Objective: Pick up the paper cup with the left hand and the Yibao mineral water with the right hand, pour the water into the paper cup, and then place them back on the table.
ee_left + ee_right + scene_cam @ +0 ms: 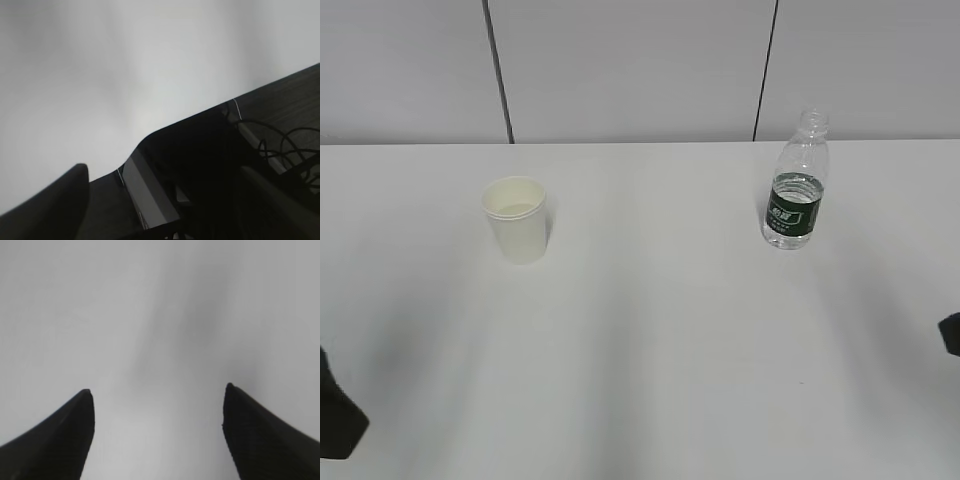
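Both grippers spread, empty. We approach cup (518, 217) w/ left gripper (165, 200), bottle (796, 192) w/ right gripper (157, 432); grip mid-body, gently.

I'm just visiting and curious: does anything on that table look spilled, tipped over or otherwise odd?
Nothing stands out. The paper cup and the uncapped water bottle both stand upright and well apart on the white table, with no puddle visible around them. Neither gripper is near them.

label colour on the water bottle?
Dark green with white text, wrapped around the clear water bottle; it shows best in the exterior view.
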Robot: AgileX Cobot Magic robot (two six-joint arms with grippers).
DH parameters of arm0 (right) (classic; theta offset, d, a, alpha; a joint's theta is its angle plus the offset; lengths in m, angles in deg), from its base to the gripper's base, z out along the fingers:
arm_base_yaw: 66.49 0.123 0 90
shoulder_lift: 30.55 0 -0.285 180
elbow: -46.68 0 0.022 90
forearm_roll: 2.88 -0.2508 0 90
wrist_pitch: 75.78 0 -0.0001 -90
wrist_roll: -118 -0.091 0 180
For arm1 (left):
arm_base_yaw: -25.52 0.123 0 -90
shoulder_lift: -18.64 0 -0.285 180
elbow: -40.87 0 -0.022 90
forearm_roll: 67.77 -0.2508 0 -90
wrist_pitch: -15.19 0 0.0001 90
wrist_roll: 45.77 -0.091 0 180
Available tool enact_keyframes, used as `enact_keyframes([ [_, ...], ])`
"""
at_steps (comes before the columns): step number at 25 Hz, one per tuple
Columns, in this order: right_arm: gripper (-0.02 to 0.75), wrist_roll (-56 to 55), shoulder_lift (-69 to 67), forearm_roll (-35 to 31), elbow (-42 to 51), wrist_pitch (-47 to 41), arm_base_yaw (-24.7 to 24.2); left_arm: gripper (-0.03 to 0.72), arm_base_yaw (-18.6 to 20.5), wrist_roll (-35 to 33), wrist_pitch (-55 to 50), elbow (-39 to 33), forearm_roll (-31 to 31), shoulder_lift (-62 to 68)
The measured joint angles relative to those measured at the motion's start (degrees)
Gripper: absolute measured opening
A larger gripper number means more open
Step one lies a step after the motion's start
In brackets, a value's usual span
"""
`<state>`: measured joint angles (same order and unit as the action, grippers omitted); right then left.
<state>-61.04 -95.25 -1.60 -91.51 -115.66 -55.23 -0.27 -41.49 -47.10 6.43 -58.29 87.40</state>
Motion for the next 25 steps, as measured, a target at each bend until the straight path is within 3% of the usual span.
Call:
enact_keyframes([
  [8,0.586,2.76,24.65,-3.55,0.1,-17.94,0.0,0.533,0.0,-1.02,-2.98,-0.25,-2.32,-19.64],
  [13,0.586,2.89,35.06,-3.44,0.1,-28.14,0.0,0.531,0.0,-1.86,-3.63,-4.28,-2.77,-29.78],
  [19,0.586,2.89,40.84,-2.65,3.21,-31.96,0.0,0.531,0.0,-1.97,-1.5,-12.22,-3.13,-38.51],
  [25,0.586,0.55,41.53,-2.08,4.57,-31.95,0.0,0.527,-0.04,-2.05,0.2,-13.08,-3.24,-40.78],
])
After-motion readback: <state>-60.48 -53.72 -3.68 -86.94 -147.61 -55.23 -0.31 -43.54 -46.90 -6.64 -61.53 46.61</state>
